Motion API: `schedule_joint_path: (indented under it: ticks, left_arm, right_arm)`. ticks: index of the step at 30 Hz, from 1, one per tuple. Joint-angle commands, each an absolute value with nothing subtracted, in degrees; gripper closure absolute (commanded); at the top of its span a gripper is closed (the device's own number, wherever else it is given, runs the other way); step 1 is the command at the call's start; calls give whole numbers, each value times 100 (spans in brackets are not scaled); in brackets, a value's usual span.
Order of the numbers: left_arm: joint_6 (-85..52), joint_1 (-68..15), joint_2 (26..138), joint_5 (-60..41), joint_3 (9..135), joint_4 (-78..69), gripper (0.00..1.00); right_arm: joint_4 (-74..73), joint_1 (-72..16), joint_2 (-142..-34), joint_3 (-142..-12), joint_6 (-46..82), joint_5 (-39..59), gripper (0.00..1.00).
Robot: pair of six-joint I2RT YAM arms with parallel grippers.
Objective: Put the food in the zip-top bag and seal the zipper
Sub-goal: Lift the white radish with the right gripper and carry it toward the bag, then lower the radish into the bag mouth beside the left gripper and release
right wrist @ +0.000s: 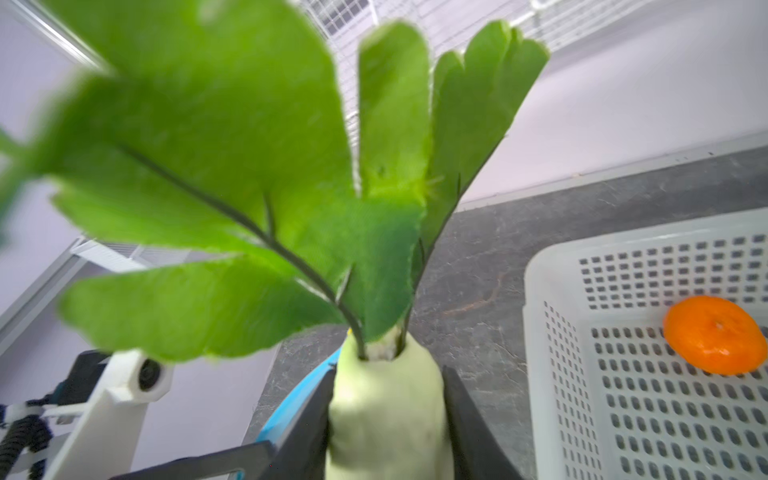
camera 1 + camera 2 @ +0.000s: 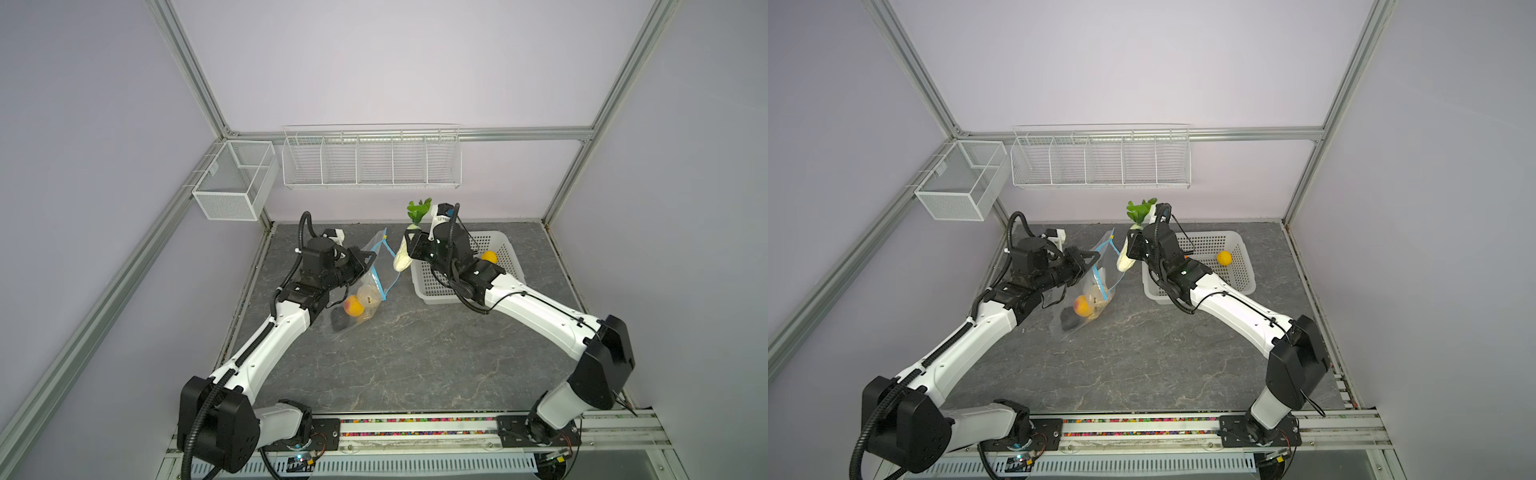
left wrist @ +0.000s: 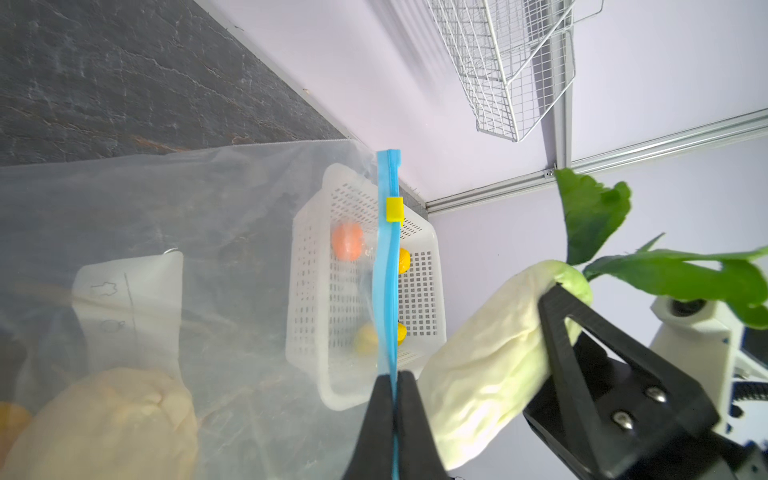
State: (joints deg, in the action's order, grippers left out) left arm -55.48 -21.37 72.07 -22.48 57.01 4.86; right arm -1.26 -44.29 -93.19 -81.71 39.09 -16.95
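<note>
We read no words on the white label (image 3: 129, 307) of the zip-top bag (image 2: 365, 286), only outline drawings, seen from the left wrist alone. The clear, crinkly bag sits toward the left rear corner of the counter (image 2: 415, 353), holding a peach (image 2: 353, 307), a beige lump (image 2: 369, 294) and a dark piece (image 2: 338, 322). Our left claw (image 3: 394, 382) pinches its blue zipper (image 3: 386, 270), apart from the yellow slider (image 3: 394, 209); the right claw (image 1: 388, 374) grips a leafy white radish (image 2: 402, 259) beside the mouth.

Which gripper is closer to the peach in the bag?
Left. The left gripper pinches the zipper above the peach; the right gripper holds the radish farther off, past the bag.
</note>
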Motion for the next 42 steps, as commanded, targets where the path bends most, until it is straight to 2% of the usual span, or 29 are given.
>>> schedule_joint_path:
  ticks: [1,8,16,26,42]
  left_arm:
    - [-5604,-2084,6963,-2156,5763,581,100]
    - [-5672,-2013,6556,-1659,5809,801,100]
    - [-5732,-1995,6208,-1209,6093,1253,100]
    - [-5954,-1995,6144,-1057,5991,1093,100]
    - [-5959,-1996,5715,-826,5478,786,100]
  right_arm:
    - [-617,-4554,-9399,-8459,3516,-1833,65]
    - [-865,-5014,-9691,-8946,2804,-2268,66]
    - [-1019,-5176,-9925,-9346,2577,-2376,67]
    - [-808,-5366,-10315,-9585,2752,-2348,67]
    - [-1307,-5555,-11018,-9786,2841,-2115,65]
